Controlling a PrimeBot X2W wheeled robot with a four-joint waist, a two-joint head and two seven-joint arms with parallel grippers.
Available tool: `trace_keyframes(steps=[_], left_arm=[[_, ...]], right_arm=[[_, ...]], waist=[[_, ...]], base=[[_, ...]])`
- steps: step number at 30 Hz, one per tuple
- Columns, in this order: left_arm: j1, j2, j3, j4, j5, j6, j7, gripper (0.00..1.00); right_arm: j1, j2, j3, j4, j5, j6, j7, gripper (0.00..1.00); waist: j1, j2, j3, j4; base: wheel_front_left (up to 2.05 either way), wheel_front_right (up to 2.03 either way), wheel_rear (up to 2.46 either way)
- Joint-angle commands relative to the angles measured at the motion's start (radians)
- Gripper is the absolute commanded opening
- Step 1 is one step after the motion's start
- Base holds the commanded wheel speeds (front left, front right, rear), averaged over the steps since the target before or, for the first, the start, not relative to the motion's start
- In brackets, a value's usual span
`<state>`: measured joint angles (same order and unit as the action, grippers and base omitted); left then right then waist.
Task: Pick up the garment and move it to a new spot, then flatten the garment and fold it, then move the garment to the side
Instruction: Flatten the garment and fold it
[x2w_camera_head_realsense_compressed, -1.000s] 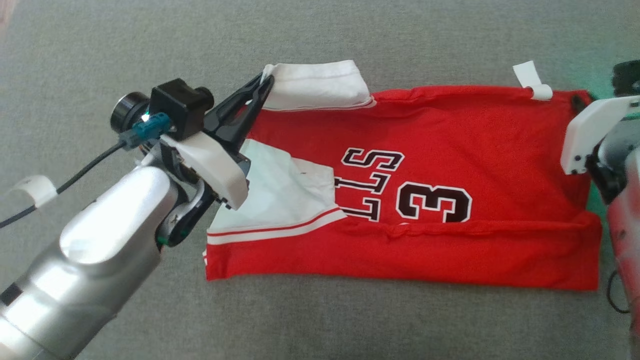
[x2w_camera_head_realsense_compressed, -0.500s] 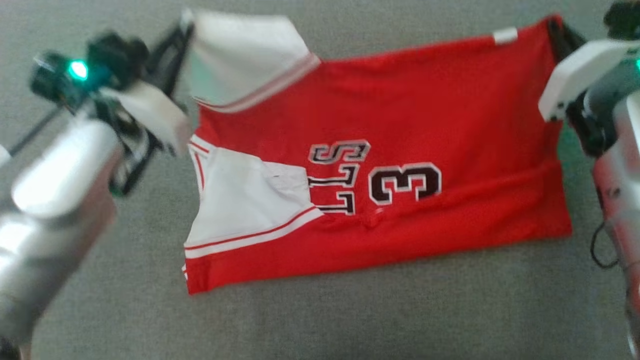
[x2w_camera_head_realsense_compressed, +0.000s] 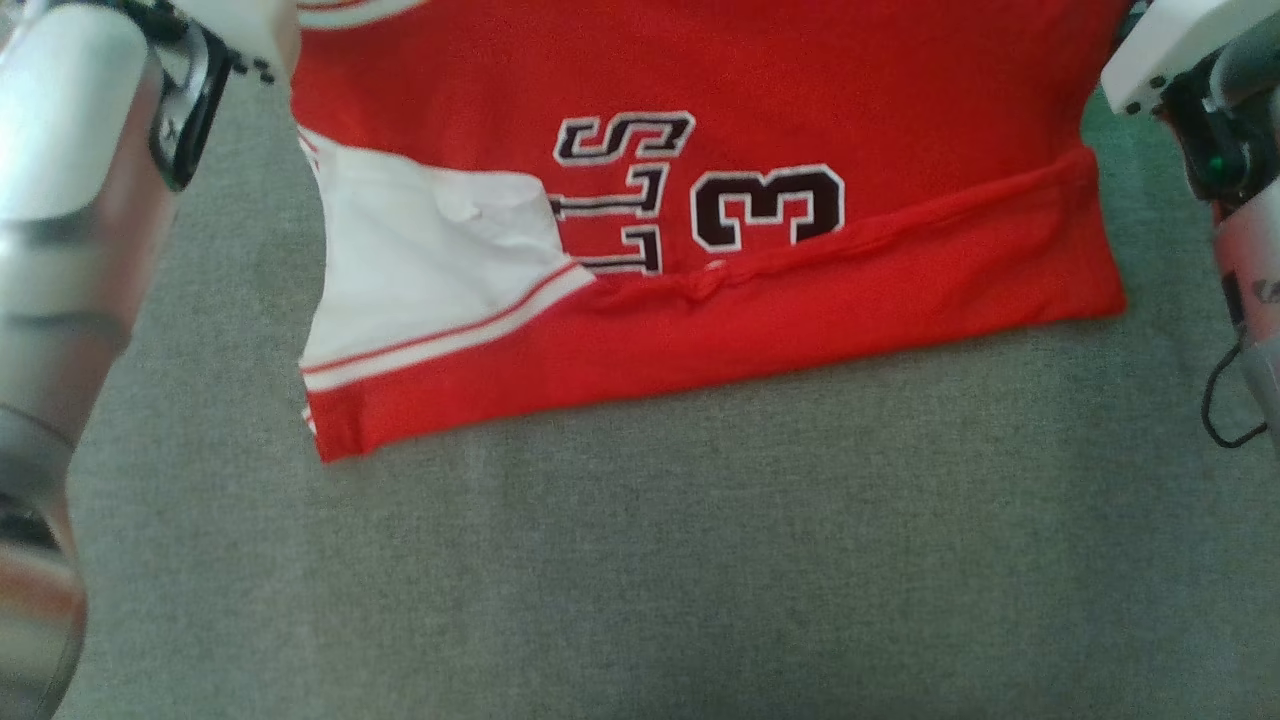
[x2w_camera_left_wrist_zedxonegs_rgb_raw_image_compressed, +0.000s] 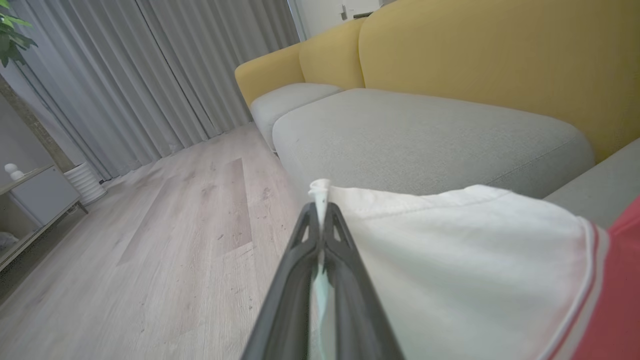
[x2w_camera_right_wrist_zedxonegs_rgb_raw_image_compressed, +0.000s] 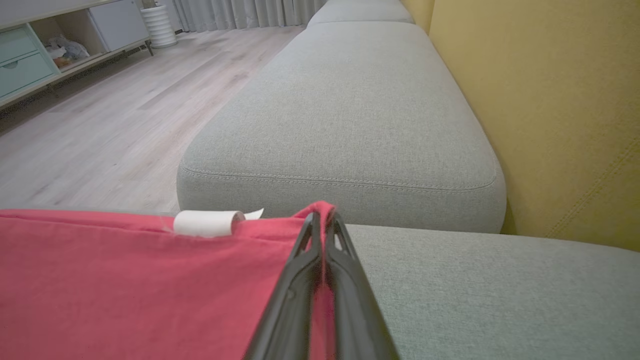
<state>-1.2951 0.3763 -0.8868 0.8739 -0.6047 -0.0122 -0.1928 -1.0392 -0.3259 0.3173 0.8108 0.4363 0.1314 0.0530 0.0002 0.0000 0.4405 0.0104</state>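
The garment (x2w_camera_head_realsense_compressed: 860, 90) is a red jersey with white sleeve panels and black-and-white lettering; it is partly folded on a grey sofa cushion (x2w_camera_head_realsense_compressed: 650, 560). Its near folded edge rests on the cushion while its far edge runs off the top of the head view. In the left wrist view my left gripper (x2w_camera_left_wrist_zedxonegs_rgb_raw_image_compressed: 320, 210) is shut on the edge of the white sleeve (x2w_camera_left_wrist_zedxonegs_rgb_raw_image_compressed: 450, 260). In the right wrist view my right gripper (x2w_camera_right_wrist_zedxonegs_rgb_raw_image_compressed: 322, 220) is shut on a red corner of the garment (x2w_camera_right_wrist_zedxonegs_rgb_raw_image_compressed: 125, 280), beside a small white tag (x2w_camera_right_wrist_zedxonegs_rgb_raw_image_compressed: 205, 223).
Grey cushions (x2w_camera_right_wrist_zedxonegs_rgb_raw_image_compressed: 340, 120) extend ahead, backed by a yellow sofa back (x2w_camera_right_wrist_zedxonegs_rgb_raw_image_compressed: 545, 100). A wooden floor (x2w_camera_left_wrist_zedxonegs_rgb_raw_image_compressed: 165, 235), grey curtains (x2w_camera_left_wrist_zedxonegs_rgb_raw_image_compressed: 140, 70) and a low cabinet (x2w_camera_right_wrist_zedxonegs_rgb_raw_image_compressed: 55, 35) lie beyond. My pale forearms frame the head view at left (x2w_camera_head_realsense_compressed: 60, 220) and right (x2w_camera_head_realsense_compressed: 1245, 240).
Both grippers have raised the garment's far edge, with the right one closing on the red corner. They have pulled the jersey along, so it now sits higher in the head view.
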Motion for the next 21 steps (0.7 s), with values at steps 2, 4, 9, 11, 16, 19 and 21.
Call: trace_keyframes(steps=[2, 4, 9, 11, 16, 19, 21], left_arm=[[-0.067, 0.022, 0.04, 0.02, 0.006, -0.01, -0.021, 0.0], [-0.067, 0.004, 0.035, 0.05, 0.009, -0.023, -0.036, 0.0], [-0.02, -0.022, 0.02, 0.095, -0.003, -0.066, -0.053, 0.0], [0.004, -0.021, 0.019, 0.096, -0.008, -0.076, -0.059, 0.0], [0.084, 0.003, 0.012, 0.064, -0.013, -0.095, -0.066, 0.0], [0.143, 0.02, -0.015, 0.028, -0.016, -0.107, -0.067, 0.0], [0.178, 0.038, -0.043, -0.003, -0.012, -0.112, -0.057, 0.0]], right_arm=[[-0.022, -0.012, 0.023, -0.02, 0.02, -0.001, -0.016, 0.0], [-0.017, -0.023, 0.041, -0.013, 0.037, -0.001, -0.027, 0.0], [0.029, -0.065, 0.089, -0.006, 0.091, -0.001, -0.044, 0.0], [0.054, -0.083, 0.109, -0.008, 0.121, -0.001, -0.046, 0.0], [0.133, -0.136, 0.171, -0.039, 0.216, -0.001, -0.038, 0.0], [0.185, -0.172, 0.209, -0.057, 0.265, -0.001, -0.022, 0.0], [0.216, -0.2, 0.234, -0.065, 0.29, -0.001, -0.006, 0.0]], waist=[[-0.0002, 0.0, 0.0, 0.005], [-0.0002, 0.0, -0.005, 0.011], [-0.0002, 0.0, -0.041, 0.03], [-0.0002, 0.0, -0.061, 0.037], [-0.0002, 0.0, -0.122, 0.06], [-0.0002, 0.0, -0.159, 0.073], [-0.0002, 0.0, -0.179, 0.08]], base=[[0.0, 0.0, 0.0], [0.0, 0.0, 0.0], [0.0, 0.0, 0.0], [0.0, 0.0, 0.0], [0.0, 0.0, 0.0], [0.0, 0.0, 0.0], [0.0, 0.0, 0.0]])
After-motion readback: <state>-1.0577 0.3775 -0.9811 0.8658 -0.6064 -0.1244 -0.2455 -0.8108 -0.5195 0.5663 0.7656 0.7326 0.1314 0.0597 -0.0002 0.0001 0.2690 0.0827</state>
